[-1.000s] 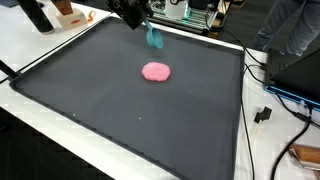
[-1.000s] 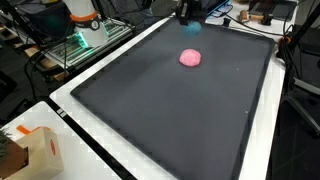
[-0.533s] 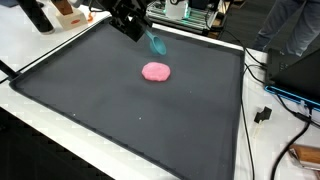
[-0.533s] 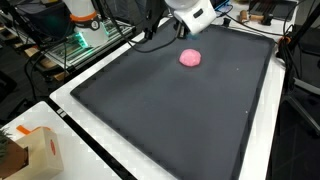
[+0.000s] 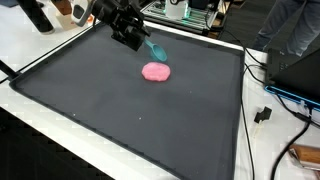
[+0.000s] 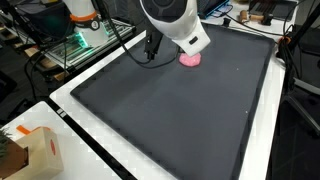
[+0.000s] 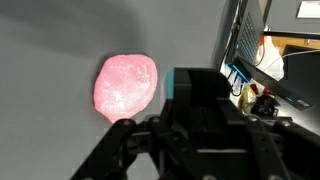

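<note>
My gripper (image 5: 141, 38) hangs over the far part of a dark mat (image 5: 120, 110). It is shut on a small teal object (image 5: 155, 47) that sticks out below the fingers. A flat pink blob (image 5: 155, 72) lies on the mat just in front of the teal object, a short gap apart. In the wrist view the pink blob (image 7: 125, 86) lies left of my dark gripper (image 7: 196, 88), with a teal sliver (image 7: 168, 85) at the finger edge. In an exterior view the white arm (image 6: 172, 22) hides only the upper edge of the pink blob (image 6: 190, 61).
The mat lies on a white table (image 5: 45, 60). Cables and a plug (image 5: 262, 114) lie beside the mat's side edge. Equipment and boxes (image 5: 65, 12) stand at the far corner. A cardboard box (image 6: 28, 150) sits at a near table corner.
The arm has come in from the mat's far edge toward the pink blob, carrying the teal object lower and closer. The pink blob has not moved.
</note>
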